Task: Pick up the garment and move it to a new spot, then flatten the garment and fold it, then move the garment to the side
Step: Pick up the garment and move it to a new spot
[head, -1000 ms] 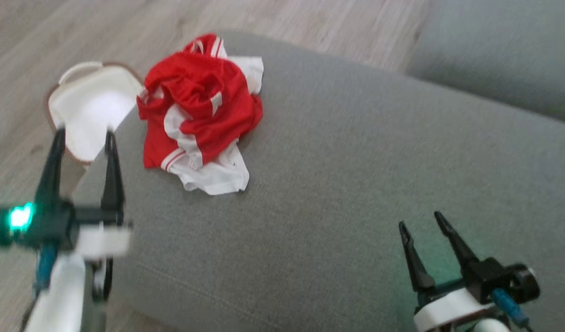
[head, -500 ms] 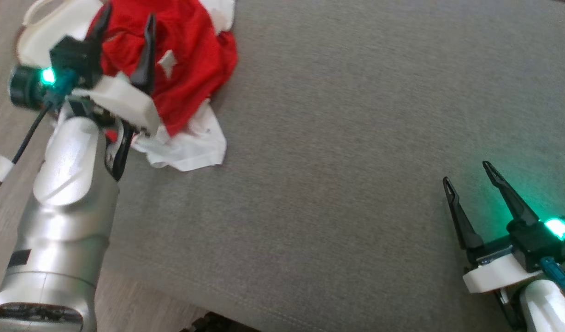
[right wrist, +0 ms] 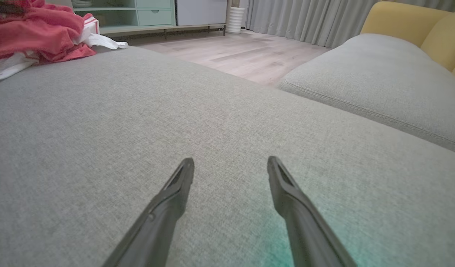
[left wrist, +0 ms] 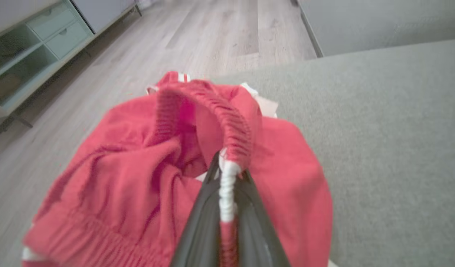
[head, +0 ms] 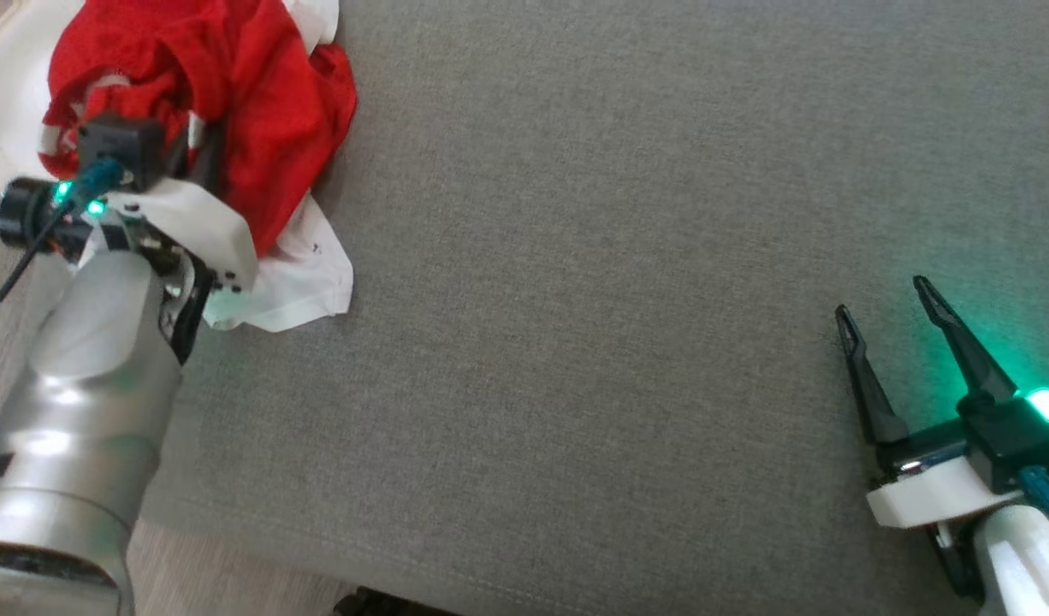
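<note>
A crumpled red and white garment [head: 259, 128] lies at the far left corner of the grey sofa cushion [head: 619, 299]. My left gripper [head: 195, 137] is dug into the heap, its fingers mostly buried in cloth. In the left wrist view the left gripper [left wrist: 227, 174] is shut on a ribbed red and white hem of the garment [left wrist: 138, 178]. My right gripper [head: 888, 304] hovers open above the cushion at the lower right, far from the garment [right wrist: 34, 33]; the right gripper [right wrist: 231, 167] holds nothing.
A white basket [head: 11, 111] stands on the wooden floor [left wrist: 212, 40] just beyond the cushion's left corner. A second grey cushion [right wrist: 379, 81] and a yellow sofa back [right wrist: 416, 29] lie past the right gripper. A pale green cabinet [left wrist: 30, 44] stands across the floor.
The head camera has tilted down and shifted. My left gripper has come down from the cushion's edge into the garment and shut on its hem. The right gripper stays open but has moved lower and to the side.
</note>
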Available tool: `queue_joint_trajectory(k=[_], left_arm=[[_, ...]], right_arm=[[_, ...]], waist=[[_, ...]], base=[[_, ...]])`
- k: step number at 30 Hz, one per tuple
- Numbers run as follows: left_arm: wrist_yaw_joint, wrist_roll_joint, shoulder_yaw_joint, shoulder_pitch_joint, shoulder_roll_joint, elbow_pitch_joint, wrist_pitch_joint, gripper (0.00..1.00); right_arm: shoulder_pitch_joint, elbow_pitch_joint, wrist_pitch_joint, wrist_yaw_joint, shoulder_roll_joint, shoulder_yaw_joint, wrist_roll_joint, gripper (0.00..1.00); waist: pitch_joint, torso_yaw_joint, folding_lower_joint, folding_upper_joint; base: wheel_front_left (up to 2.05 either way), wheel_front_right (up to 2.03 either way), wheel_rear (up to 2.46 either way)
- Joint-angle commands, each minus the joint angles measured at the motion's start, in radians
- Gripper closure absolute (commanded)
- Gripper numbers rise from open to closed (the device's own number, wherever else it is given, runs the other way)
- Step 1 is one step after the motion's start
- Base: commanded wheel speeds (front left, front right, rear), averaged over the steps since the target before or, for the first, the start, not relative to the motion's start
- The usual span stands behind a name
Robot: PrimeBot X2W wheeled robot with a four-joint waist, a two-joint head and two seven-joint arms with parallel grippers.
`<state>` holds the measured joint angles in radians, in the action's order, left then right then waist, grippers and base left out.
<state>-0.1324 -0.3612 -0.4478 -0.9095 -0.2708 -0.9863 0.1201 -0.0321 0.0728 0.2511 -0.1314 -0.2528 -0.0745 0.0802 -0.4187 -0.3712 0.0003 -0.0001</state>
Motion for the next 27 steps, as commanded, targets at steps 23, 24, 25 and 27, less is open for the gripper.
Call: queue_joint_trajectory(k=[23, 24, 25, 27], left_arm=[[0.008, -0.135, -0.152, -0.204, -0.268, 0.599, -0.106, 1.0], [0.014, -0.147, -0.147, -0.204, -0.261, 0.628, -0.117, 1.0], [0.025, -0.162, -0.139, -0.202, -0.253, 0.65, -0.125, 1.0], [0.041, -0.192, -0.131, -0.19, -0.228, 0.684, -0.142, 1.0]], right_arm=[[0.01, 0.044, 0.011, 0.001, 0.202, -0.107, -0.092, 0.0], [0.01, 0.042, 0.011, 0.001, 0.202, -0.111, -0.107, 0.0], [0.009, 0.04, 0.011, 0.001, 0.202, -0.115, -0.118, 0.0], [0.005, 0.04, 0.011, 0.001, 0.202, -0.119, -0.132, 0.0]], waist=[[0.391, 0.483, -0.0003, 0.0001], [0.39, 0.504, -0.0003, 0.0001], [0.387, 0.528, -0.0003, 0.0001], [0.375, 0.57, -0.0003, 0.0001]], base=[[0.0, 0.0, 0.0], [0.0, 0.0, 0.0], [0.0, 0.0, 0.0], [0.0, 0.0, 0.0]])
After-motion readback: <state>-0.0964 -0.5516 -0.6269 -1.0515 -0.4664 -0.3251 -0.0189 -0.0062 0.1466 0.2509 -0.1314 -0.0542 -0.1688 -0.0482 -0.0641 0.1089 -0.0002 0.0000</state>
